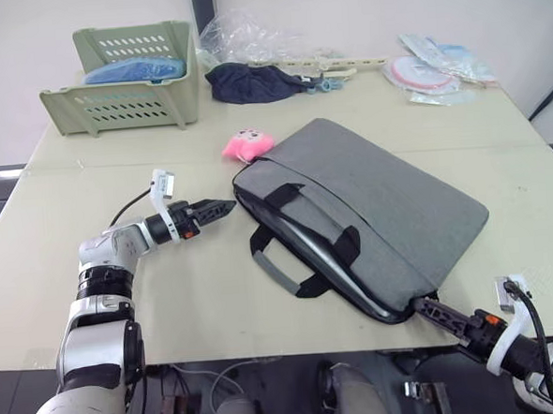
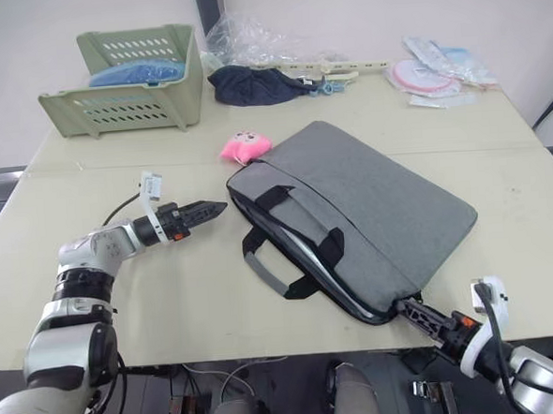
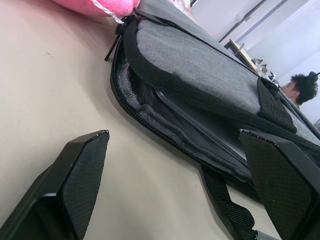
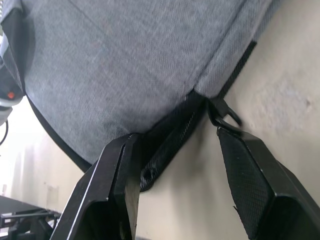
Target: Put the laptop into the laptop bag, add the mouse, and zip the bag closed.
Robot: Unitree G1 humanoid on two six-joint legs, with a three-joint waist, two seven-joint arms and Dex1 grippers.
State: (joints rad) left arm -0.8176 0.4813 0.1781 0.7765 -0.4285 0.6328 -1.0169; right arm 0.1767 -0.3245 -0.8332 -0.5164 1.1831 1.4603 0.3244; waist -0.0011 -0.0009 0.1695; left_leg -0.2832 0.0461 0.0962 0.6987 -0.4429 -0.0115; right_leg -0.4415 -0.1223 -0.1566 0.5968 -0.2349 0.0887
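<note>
Tabletop (image 1: 95, 303), near edge: laptop (image 1: 329, 260) sits inside the bag (image 1: 380, 205), zip unclosed.
Right gripper (image 4: 175, 150), fingers part open, brackets the zip pull (image 4: 223, 115) at the bag's near corner; pinch squarely before dragging. Left gripper (image 1: 222, 208), wide, could steady the far end.

Grey laptop bag (image 1: 370, 206) lies diagonally on beige table (image 1: 169, 298), long side unzipped, silver laptop (image 1: 332, 265) edge showing inside opening. Left gripper (image 1: 222, 208) rests just beside bag's left corner, tips pointing at it. Right gripper (image 1: 427, 304) sits at bag's near corner by table edge. Pink plush toy (image 1: 246, 144) touches bag's left end. Green basket (image 1: 126, 80), dark cloth (image 1: 255, 82), plastic wrappers (image 1: 437, 66) line far side.
</note>
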